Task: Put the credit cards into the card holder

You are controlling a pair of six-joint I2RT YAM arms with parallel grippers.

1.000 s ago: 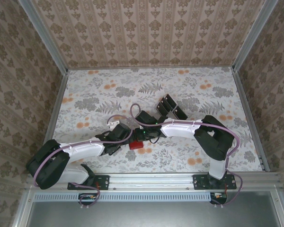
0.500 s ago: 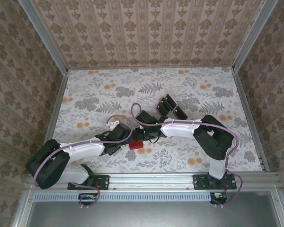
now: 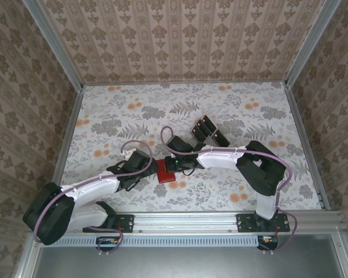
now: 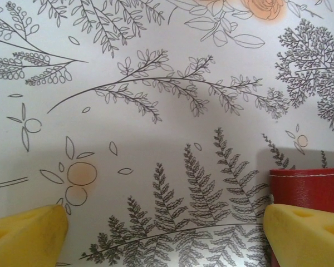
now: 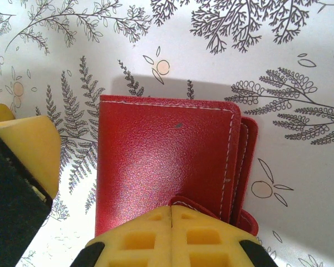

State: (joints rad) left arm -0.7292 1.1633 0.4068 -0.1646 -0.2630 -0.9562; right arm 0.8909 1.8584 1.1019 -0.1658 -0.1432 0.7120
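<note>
**Red wallet flat on table, right jaws shut at its edge, left jaws wide**

The card holder lies flat and folded shut on the floral table surface, about midway between the left and right edges and nearer the near edge than the far one. White stitching runs along its border, and inner layers stick out on one side.

The right gripper is at the wallet's edge with its yellow jaws pressed together, no gap between them. A curled red flap sits right at the tips (can't tell if it is pinched or just touched).

The left gripper is low over the table on the wallet's other side, jaws spread wide and holding nothing. In the left wrist view one of its yellow fingers overlaps the wallet's corner.

The credit cards are a cluster of dark rectangles farther from the near edge, a bit right of centre, apart from the wallet and both grippers.
</note>
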